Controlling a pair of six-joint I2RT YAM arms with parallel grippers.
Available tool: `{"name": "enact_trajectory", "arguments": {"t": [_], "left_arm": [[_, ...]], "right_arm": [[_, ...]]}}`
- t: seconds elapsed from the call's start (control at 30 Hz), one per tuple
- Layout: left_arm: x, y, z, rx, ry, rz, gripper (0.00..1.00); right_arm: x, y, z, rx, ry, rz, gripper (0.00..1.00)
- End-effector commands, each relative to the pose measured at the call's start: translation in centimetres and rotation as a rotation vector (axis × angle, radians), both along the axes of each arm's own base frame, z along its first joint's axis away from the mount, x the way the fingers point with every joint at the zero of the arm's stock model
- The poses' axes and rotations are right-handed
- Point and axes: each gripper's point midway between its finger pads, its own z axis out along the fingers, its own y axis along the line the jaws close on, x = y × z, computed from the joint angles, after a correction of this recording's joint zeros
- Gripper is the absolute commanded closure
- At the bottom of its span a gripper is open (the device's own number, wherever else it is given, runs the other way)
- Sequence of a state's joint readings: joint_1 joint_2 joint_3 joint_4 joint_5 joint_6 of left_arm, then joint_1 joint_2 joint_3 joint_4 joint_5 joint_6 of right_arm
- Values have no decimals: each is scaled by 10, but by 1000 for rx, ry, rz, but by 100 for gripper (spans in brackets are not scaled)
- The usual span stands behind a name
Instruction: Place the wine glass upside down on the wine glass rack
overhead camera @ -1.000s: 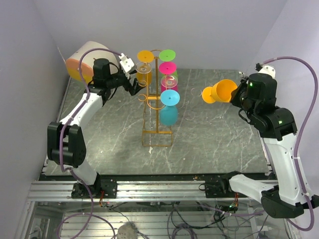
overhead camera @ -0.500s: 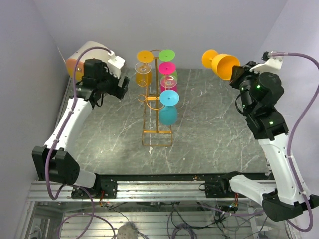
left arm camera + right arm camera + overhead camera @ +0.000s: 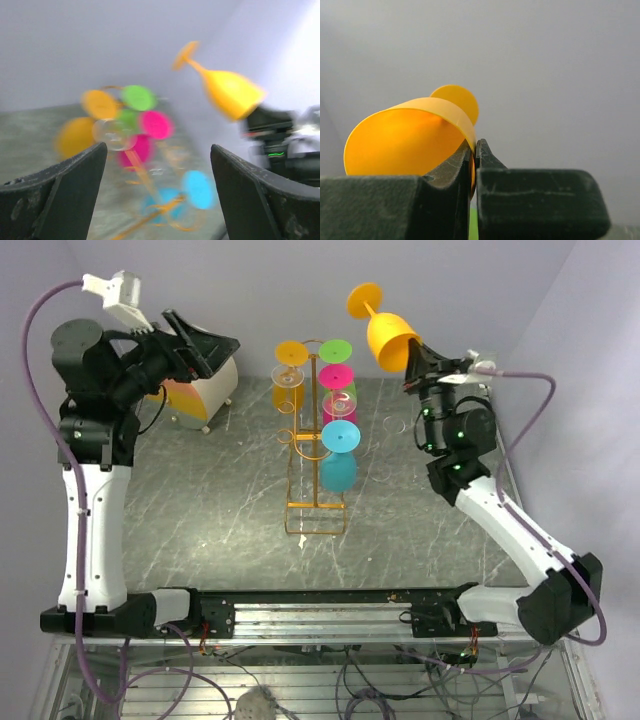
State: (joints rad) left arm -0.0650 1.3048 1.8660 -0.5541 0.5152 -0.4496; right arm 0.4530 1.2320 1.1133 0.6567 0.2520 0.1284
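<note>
Mid-table on the dark marble table point(image 3: 220, 500): wine glass rack point(image 3: 314, 506), upright, with colored glasses point(image 3: 340, 436) hung upside down on its hooks. Left gripper point(image 3: 157, 150) raised at far left, fingers spread wide, holding nothing. Right gripper point(image 3: 474, 150) raised right of the rack top, pressed together on the rim of the orange wine glass point(image 3: 388, 335). The glass is tilted, foot highest, in the air, apart from the rack.

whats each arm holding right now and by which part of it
The right tool pinches the orange wine glass by the rim of its bowl. The left tool is open and holds nothing.
</note>
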Motion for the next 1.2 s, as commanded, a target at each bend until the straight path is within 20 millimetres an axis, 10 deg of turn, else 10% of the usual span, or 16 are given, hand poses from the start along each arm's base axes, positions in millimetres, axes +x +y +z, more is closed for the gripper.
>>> {"name": "enact_trajectory", "arguments": {"t": [0.0,0.3,1.17], "left_arm": [[-45,-47,34,-555,232,-482,6],[-2,-38,37,-863,400,-417,6],[-6,-37,55,-797,265,-396,26]], "right_arm": [[-55,15,62,43,-418,-28,100],[-123,105,69,-66,-654,-11,100],[-106,207,41,-122,-559,-46,100]]}}
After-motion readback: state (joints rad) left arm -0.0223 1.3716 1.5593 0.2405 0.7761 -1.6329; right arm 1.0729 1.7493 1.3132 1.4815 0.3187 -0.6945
